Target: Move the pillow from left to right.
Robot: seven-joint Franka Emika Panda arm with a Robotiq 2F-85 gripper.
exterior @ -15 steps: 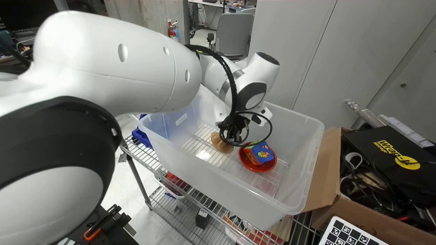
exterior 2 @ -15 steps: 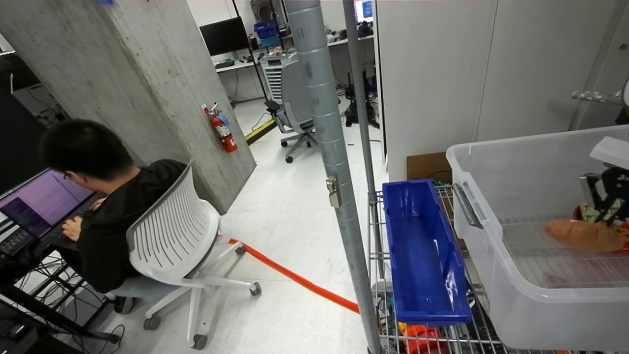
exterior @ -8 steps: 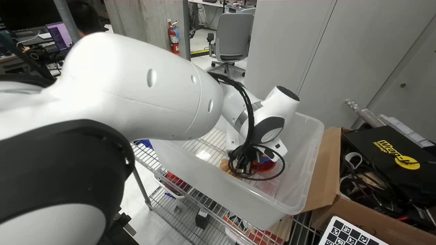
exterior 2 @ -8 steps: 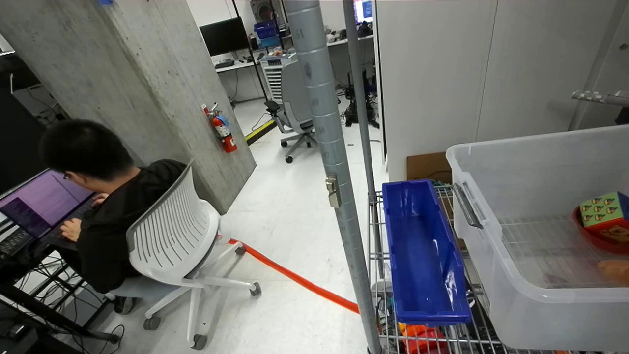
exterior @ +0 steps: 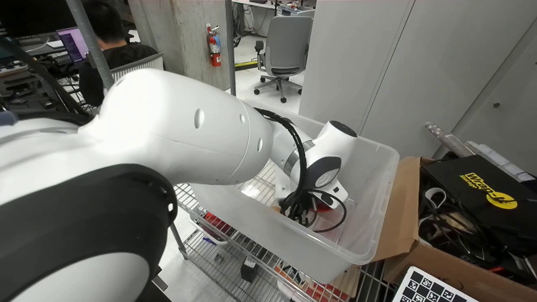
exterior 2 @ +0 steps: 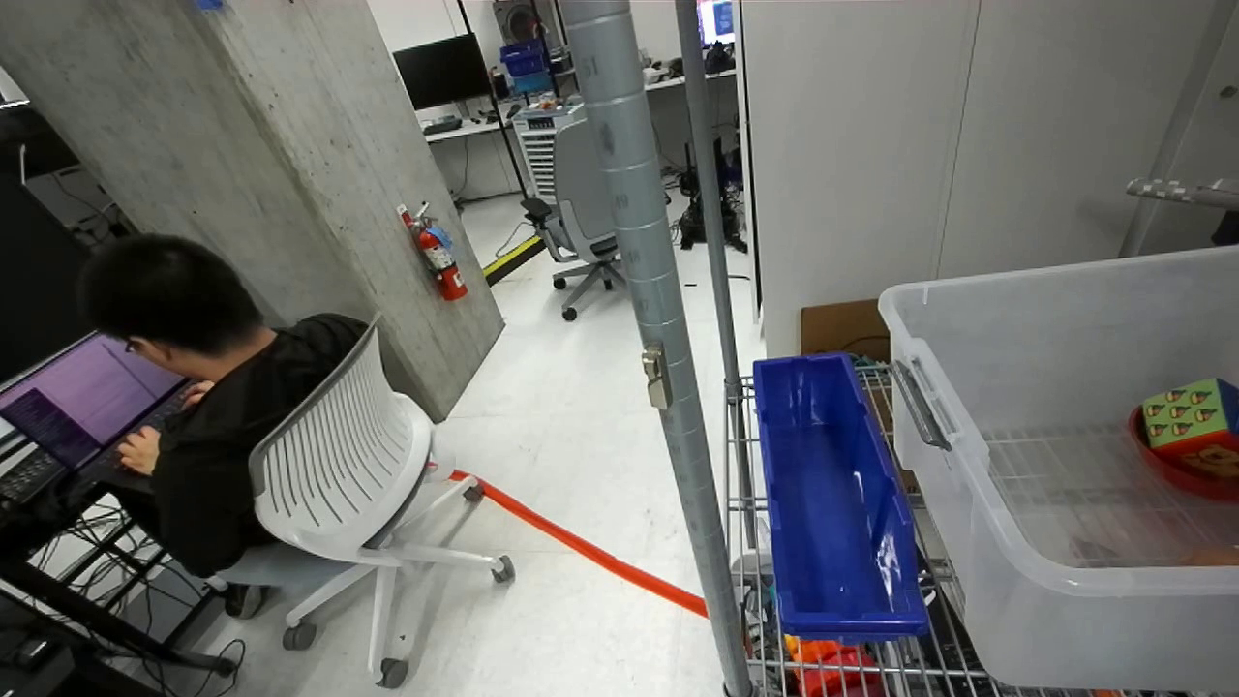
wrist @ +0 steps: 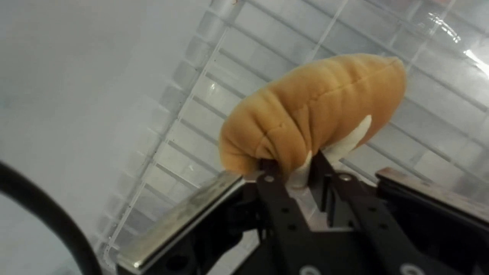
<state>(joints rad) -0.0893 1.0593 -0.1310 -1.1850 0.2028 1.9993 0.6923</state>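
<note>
Tan pillow (wrist: 315, 103), pinched by gripper (wrist: 293, 165), clear only in wrist view

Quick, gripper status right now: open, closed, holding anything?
Gripper: partly open, holding the pillow by one side, its cloth creased and bunched at the grip.

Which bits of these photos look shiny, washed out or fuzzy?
In the wrist view, glare streaks on the clear bin's floor, the pillow slightly soft, the black cable soft-edged, the gripper dark with little detail; in an exterior view, the white arm partly washed out; in an exterior view, small glints inside the blue tray.
</note>
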